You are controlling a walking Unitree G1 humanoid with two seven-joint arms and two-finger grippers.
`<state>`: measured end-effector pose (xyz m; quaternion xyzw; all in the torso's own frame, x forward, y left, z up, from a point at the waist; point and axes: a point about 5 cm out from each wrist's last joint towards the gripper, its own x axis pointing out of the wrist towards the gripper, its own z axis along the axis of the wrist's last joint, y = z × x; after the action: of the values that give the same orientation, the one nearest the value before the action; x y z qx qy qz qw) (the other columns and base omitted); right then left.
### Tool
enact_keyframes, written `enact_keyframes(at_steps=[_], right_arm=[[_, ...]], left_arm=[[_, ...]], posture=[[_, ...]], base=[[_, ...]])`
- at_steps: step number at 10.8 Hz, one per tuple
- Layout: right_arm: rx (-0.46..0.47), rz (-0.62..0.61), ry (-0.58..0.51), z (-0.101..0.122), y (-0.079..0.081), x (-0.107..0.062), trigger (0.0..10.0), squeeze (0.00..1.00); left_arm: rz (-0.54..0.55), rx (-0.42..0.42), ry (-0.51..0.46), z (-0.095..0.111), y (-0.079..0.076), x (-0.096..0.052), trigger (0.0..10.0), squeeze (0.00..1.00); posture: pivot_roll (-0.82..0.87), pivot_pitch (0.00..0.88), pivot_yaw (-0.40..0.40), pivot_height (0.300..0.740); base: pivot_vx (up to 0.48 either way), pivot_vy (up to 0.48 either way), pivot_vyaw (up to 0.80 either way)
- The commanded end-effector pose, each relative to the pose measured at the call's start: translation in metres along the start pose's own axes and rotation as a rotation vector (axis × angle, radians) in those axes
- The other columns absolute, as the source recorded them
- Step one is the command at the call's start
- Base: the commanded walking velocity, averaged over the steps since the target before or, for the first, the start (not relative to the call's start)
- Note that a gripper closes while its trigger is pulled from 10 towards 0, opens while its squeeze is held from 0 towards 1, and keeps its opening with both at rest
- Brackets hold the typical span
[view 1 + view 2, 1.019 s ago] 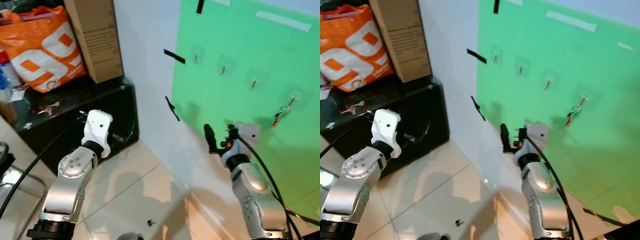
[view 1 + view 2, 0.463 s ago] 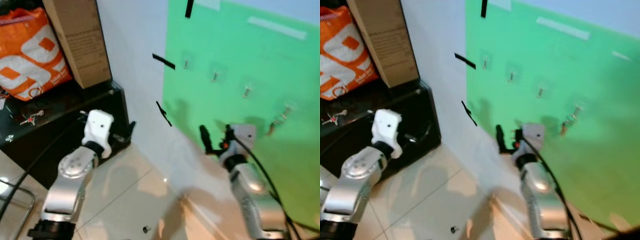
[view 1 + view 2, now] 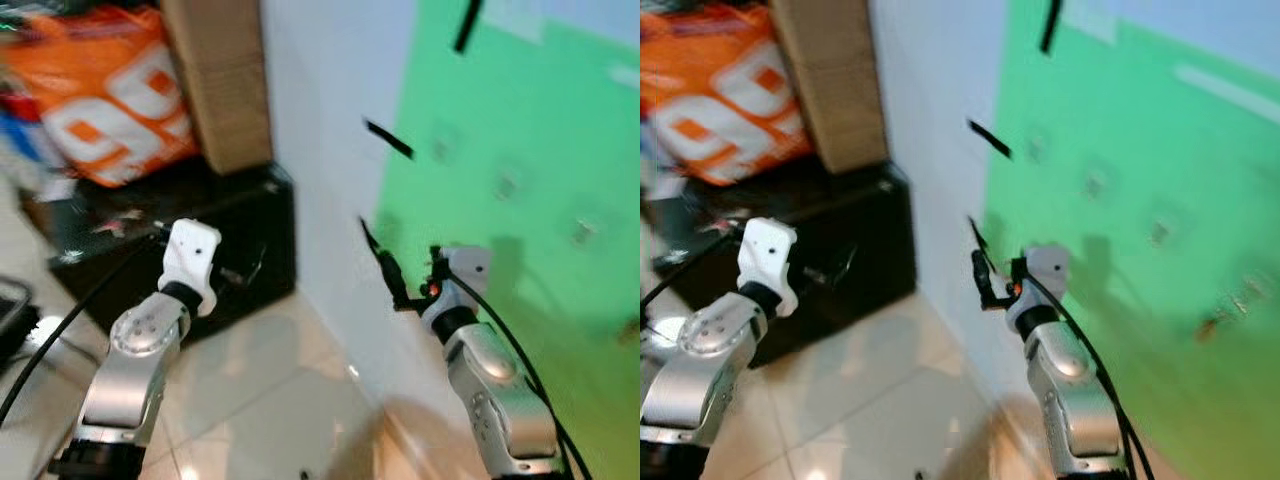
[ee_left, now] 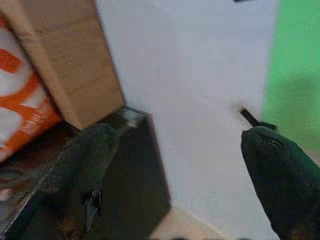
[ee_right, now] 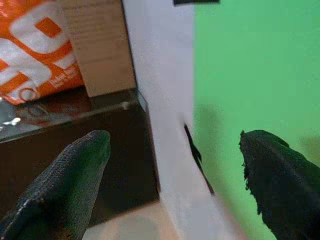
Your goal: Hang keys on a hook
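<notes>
Camera: the whole head view has swung toward the robot's left since half a second ago and is blurred. The robot is turning; the things themselves have not moved.
Black cabinet (image 3: 265,235): landmark, against the white wall, now nearer the middle of the view. Orange bag (image 3: 110,95) and cardboard box (image 3: 225,80) stand on it.
Left hand (image 4: 180,170): raised in front of the cabinet, fingers spread wide, nothing between them.
Right hand (image 5: 175,180): raised to the right of the cabinet, facing the wall, fingers spread wide, empty.
Green board (image 3: 1160,200): on the wall right of the cabinet, with a row of small hooks (image 3: 1095,183).
Keys (image 3: 1223,315): a blurred bunch hanging far right on the board, well apart from both hands.
Meaning: judged that hanging is done and the robot is turning away.
</notes>
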<state>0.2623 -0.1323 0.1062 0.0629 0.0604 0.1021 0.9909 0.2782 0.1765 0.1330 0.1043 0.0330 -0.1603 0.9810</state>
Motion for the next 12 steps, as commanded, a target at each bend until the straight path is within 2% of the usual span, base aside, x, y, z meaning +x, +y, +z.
enact_keyframes(at_steps=[1, 5, 12], right_arm=[[-0.002, -0.016, 0.003, -0.0003, -0.0060, -0.0013, 10.0, 1.00], [-0.007, -0.030, -0.001, 0.0000, -0.0065, -0.0002, 10.0, 1.00], [-0.011, -0.065, -0.003, 0.0004, -0.0098, 0.0019, 10.0, 1.00]], left_arm=[[-0.012, 0.002, -0.004, 0.0009, -0.0028, 0.0008, 10.0, 0.00], [-0.014, 0.007, -0.005, 0.0017, -0.0019, 0.0013, 10.0, 0.00], [-0.015, 0.012, -0.006, 0.0034, -0.0005, 0.0040, 10.0, 0.00]], posture=[[0.02, 0.000, -0.010, 0.740], [0.02, 0.000, -0.009, 0.740], [0.02, 0.000, -0.010, 0.740]], base=[[0.386, 0.000, 0.80], [0.386, 0.000, 0.74], [0.382, 0.000, 0.00]])
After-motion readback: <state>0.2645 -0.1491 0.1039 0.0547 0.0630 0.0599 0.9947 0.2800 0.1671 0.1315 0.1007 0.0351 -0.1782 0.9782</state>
